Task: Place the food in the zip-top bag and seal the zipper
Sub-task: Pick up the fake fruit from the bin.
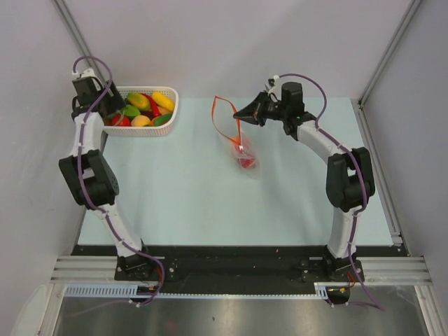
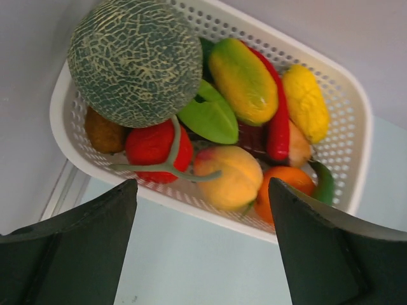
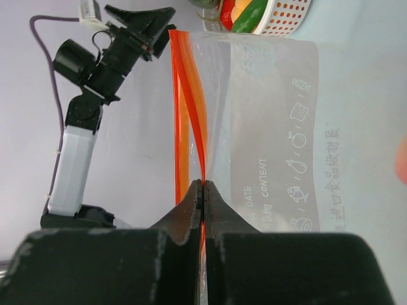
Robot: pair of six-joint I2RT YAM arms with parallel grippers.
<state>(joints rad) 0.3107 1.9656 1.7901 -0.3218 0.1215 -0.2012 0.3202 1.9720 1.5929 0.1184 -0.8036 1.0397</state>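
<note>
The clear zip-top bag lies mid-table with a red food piece inside it. Its orange-red zipper gapes open in a loop. My right gripper is shut on one side of the zipper strip, the bag hanging past it. The rest of the food lies in the white basket at the back left: a netted melon, a tomato, a peach, a chilli. My left gripper is open and empty above the basket's left end.
Grey walls stand close on the left and right, with a metal rail along the right table edge. The left arm shows beyond the bag in the right wrist view.
</note>
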